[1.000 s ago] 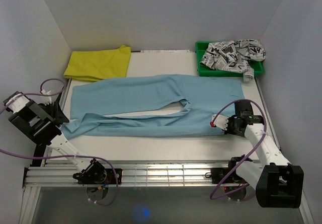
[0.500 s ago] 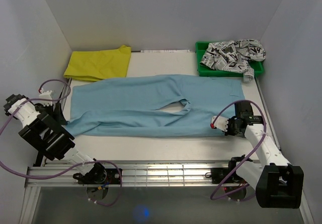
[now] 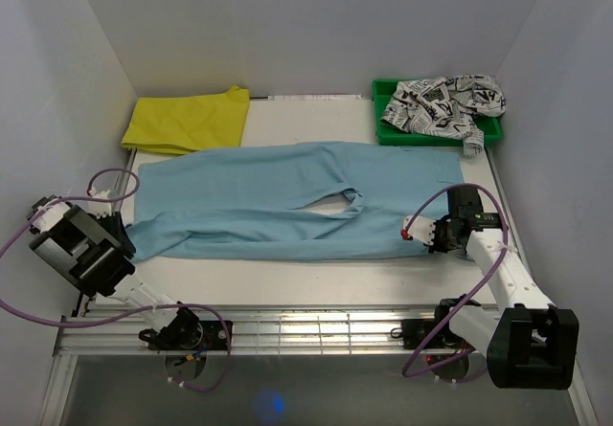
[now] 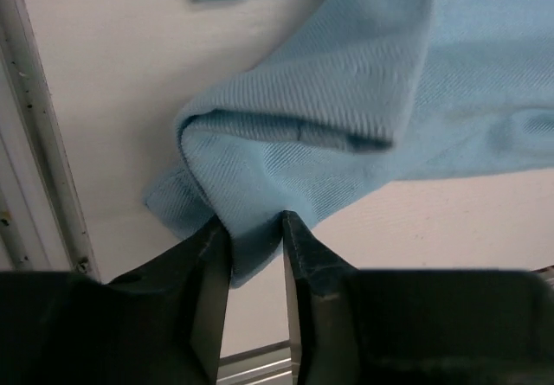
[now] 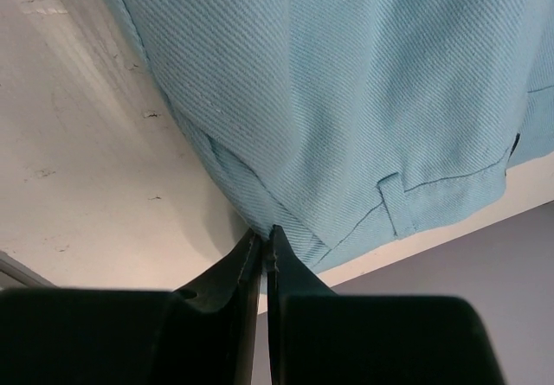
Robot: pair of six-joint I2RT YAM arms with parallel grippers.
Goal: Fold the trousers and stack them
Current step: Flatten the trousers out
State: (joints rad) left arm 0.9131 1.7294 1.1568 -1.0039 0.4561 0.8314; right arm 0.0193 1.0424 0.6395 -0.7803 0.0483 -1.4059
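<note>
The light blue trousers (image 3: 287,191) lie flat across the table, waist to the right and legs to the left. At the left end of the near leg, my left gripper (image 3: 123,227) is closing on the bunched hem. In the left wrist view the cloth (image 4: 363,82) fills the gap between the fingertips of that gripper (image 4: 255,229). My right gripper (image 3: 414,233) is at the near right corner of the waist. The right wrist view shows this gripper (image 5: 264,234) pinched shut on the waistband edge of the trousers (image 5: 346,82), next to a belt loop.
A folded yellow garment (image 3: 187,120) lies at the back left. At the back right, a green tray (image 3: 383,131) holds a crumpled black-on-white printed garment (image 3: 441,100). White walls close in three sides. A metal rail (image 3: 306,328) runs along the near edge.
My left arm dropped back toward the near left corner; its jaws are closing on the near leg's hem. My right gripper stayed in place, still holding the waist corner.
</note>
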